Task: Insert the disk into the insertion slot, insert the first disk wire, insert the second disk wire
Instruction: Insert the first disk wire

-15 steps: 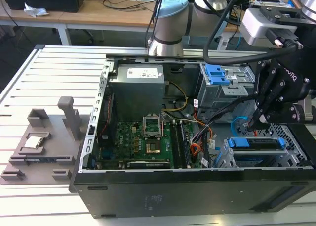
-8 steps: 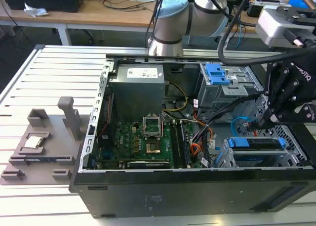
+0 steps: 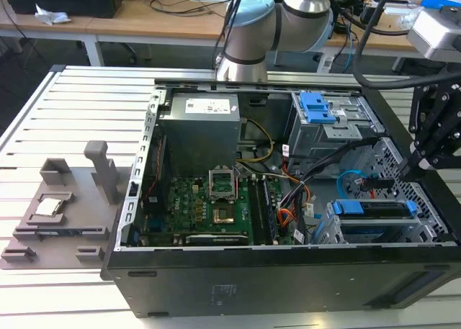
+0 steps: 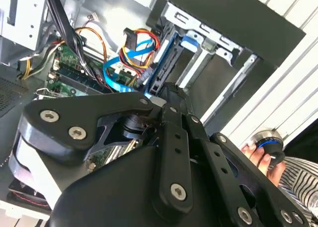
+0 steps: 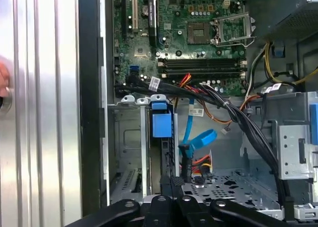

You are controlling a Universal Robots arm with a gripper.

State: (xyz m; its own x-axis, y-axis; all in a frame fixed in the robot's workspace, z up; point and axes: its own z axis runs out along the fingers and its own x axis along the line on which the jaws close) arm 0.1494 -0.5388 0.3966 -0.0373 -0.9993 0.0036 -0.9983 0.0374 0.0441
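The disk (image 3: pixel 378 208), silver in a bright blue bracket, sits inside the insertion slot (image 3: pixel 432 232), the low perforated cage at the exterior view's right end of the open computer case. In the first wrist view the disk (image 5: pixel 162 125) shows edge-on in the slot (image 5: pixel 126 137). A blue flat wire (image 5: pixel 198 139) loops down to a black connector (image 5: pixel 187 167) beside the disk. My gripper (image 5: pixel 173 181) is shut, its tips right next to that connector; whether they pinch it is hidden. The gripper (image 3: pixel 405 172) hangs just above the slot and, in the second wrist view, the gripper (image 4: pixel 161 90) points at the disk (image 4: pixel 161 63).
A taller grey cage with a blue latch (image 3: pixel 317 107) stands behind the slot. Black cable bundles (image 5: pixel 238 117) and red-yellow power wires (image 4: pixel 141 40) cross the case beside the motherboard (image 3: pixel 209 206). A grey fixture (image 3: pixel 65 214) lies on the table. A person's hand (image 4: pixel 256 155) rests outside the case.
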